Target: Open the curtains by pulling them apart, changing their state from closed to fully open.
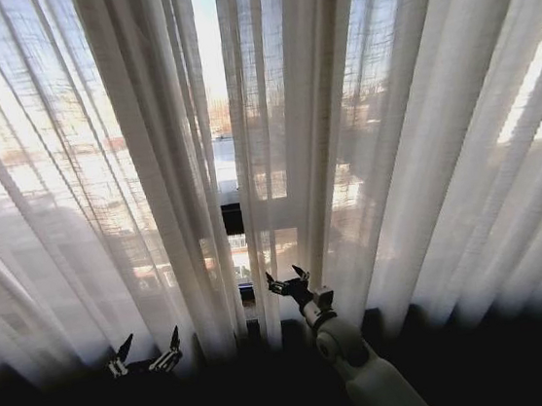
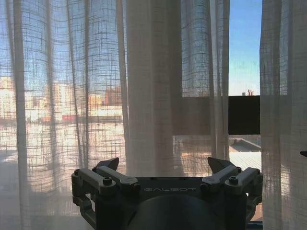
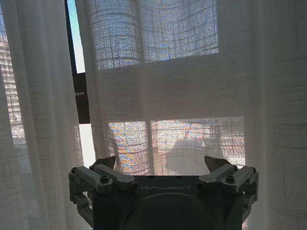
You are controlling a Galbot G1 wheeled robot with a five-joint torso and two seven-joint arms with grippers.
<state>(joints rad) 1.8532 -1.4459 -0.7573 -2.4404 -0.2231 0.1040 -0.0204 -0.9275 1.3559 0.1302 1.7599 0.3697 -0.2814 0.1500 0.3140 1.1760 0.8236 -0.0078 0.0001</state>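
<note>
Two sheer white pleated curtains hang across the window. The left curtain [image 1: 73, 186] and the right curtain [image 1: 421, 147] are parted by a narrow gap [image 1: 220, 121] at the middle. My right gripper [image 1: 288, 279] is raised and open at the inner edge of the right curtain, low down, with nothing between its fingers. In the right wrist view the right gripper [image 3: 163, 163] faces the right curtain's fabric [image 3: 192, 96] close up. My left gripper [image 1: 146, 354] stands open lower down in front of the left curtain. In the left wrist view the left gripper [image 2: 165, 165] points at that curtain's folds [image 2: 148, 96].
A dark horizontal window frame bar [image 1: 232, 217] shows through the gap, with sky and city buildings beyond. The area below the curtain hems is dark. Curtain folds fan outward to both sides.
</note>
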